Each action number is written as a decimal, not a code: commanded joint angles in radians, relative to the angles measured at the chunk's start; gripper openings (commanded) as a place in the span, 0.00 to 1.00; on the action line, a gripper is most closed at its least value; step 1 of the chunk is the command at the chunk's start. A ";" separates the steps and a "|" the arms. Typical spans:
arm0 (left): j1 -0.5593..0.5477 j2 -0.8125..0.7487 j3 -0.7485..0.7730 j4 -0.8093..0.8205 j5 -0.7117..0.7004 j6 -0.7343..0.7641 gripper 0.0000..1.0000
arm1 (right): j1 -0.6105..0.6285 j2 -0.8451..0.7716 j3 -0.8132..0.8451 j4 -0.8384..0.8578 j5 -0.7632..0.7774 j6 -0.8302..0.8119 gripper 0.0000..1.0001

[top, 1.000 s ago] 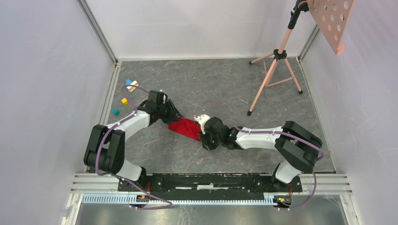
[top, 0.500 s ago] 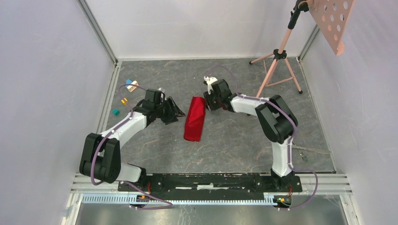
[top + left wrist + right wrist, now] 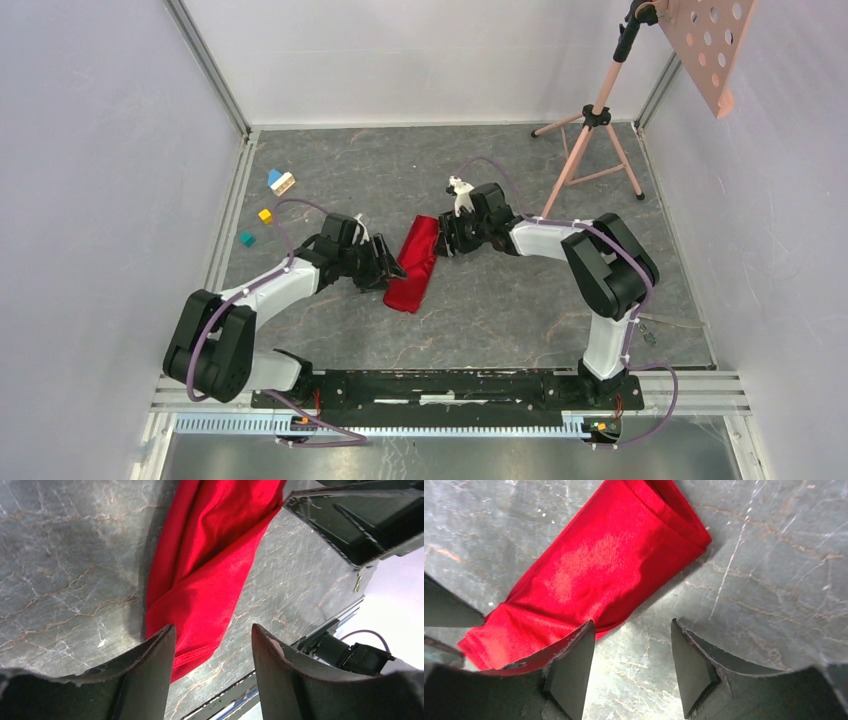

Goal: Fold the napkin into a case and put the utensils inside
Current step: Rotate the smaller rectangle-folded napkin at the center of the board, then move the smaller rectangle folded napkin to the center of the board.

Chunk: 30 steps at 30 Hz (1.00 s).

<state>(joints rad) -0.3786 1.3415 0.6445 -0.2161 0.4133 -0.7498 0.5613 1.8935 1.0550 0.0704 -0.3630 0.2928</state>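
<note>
The napkin (image 3: 413, 264) is bright red and lies on the counter (image 3: 500, 320) at the centre of the top view. It forms a narrow folded strip slanting from upper right to lower left, creased along its length. The left arm (image 3: 270, 285) stretches in low from the left, with the left fingers (image 3: 145, 680) spread wide over the strip's lower end, holding nothing. The right arm (image 3: 545, 235) bends in from the right, with the right fingers (image 3: 694, 665) also wide apart and empty at the upper end. In each wrist view a finger hides part of the cloth's edge.
</note>
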 commanded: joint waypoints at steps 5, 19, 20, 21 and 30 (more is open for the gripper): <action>-0.016 -0.022 -0.056 0.010 -0.040 0.043 0.60 | -0.054 -0.034 -0.074 0.285 -0.181 0.203 0.66; -0.014 -0.178 -0.098 -0.080 -0.110 0.062 0.63 | -0.049 -0.034 -0.122 0.395 -0.231 0.291 0.62; -0.015 -0.175 -0.099 -0.088 -0.105 0.063 0.63 | -0.049 -0.048 -0.125 0.394 -0.229 0.290 0.61; -0.016 -0.171 -0.104 -0.090 -0.099 0.065 0.63 | -0.049 -0.059 -0.127 0.396 -0.228 0.293 0.61; -0.016 -0.112 -0.147 -0.088 -0.150 0.033 0.55 | -0.027 0.011 -0.116 0.711 -0.351 0.499 0.56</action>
<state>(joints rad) -0.3889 1.2163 0.5125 -0.3012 0.3092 -0.7383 0.5152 1.8675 0.9188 0.5331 -0.6285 0.6655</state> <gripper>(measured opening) 0.570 0.584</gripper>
